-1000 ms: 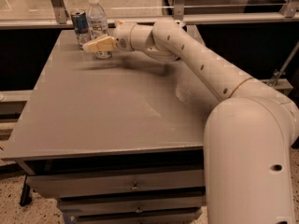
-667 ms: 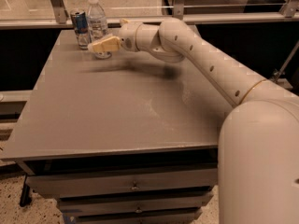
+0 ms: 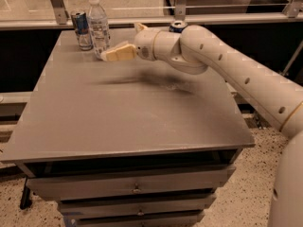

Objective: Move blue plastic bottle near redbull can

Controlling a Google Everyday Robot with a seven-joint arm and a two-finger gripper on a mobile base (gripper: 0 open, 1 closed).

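- Gripper (image 3: 120,42): held low over the far left part of the grey table (image 3: 142,122), at the end of the white arm (image 3: 227,65) that reaches in from the right.
- Jaws: spread wide and holding nothing. One cream finger (image 3: 118,54) points left and the other shows as a short tip (image 3: 138,27) above the wrist.
- Blue plastic bottle (image 3: 98,27): stands upright on the table just beyond the tip of the left-pointing finger. Whether the tip touches the bottle's base cannot be told.
- Redbull can (image 3: 82,30): upright, on the side of the bottle away from the jaws and just beside the bottle.
- Dark blue can (image 3: 177,26): behind the wrist, on the opposite side of the jaws from the bottle, with only its top in view.
- Drawers (image 3: 135,188): stacked beneath the tabletop.
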